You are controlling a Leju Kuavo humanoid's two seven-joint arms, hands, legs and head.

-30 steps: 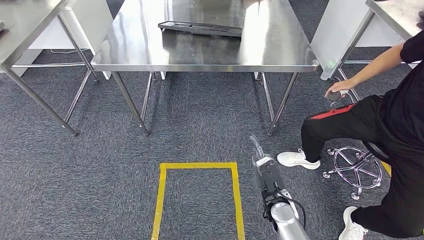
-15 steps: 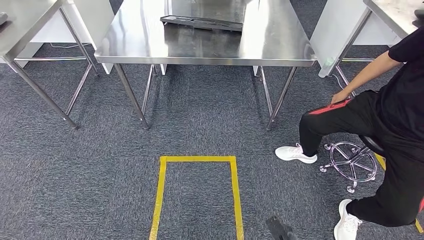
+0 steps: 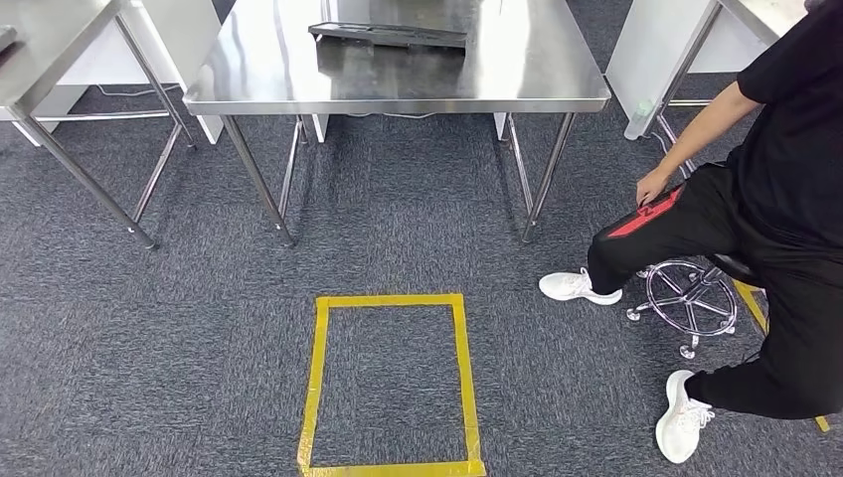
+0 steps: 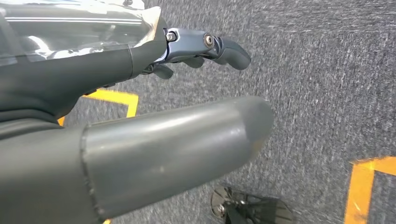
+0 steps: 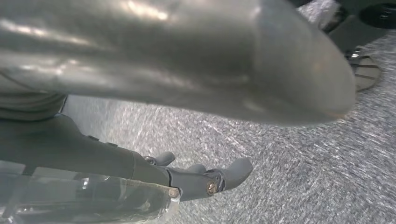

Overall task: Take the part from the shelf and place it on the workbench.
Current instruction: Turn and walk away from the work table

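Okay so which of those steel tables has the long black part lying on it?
The middle table, straight beyond the yellow tape rectangle: the black part lies along its far side. The table at the left shows a bare top here.

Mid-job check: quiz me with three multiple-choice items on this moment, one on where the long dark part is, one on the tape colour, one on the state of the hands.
1. Where does the long dark part lie?
A. On the steel workbench
B. On the carpet
C. In the person's hand

2. What colour is the tape rectangle on the carpet?
A. Red
B. Yellow
C. White

3. What do the left hand and right hand hold?
A. One part each
B. A part in the left hand alone
C. Nothing

Answers: 1 A, the head view shows it flat on the tabletop's far side. 2 B, its yellow strips frame a patch of grey carpet. 3 C, both wrist views show fingers apart over bare carpet.
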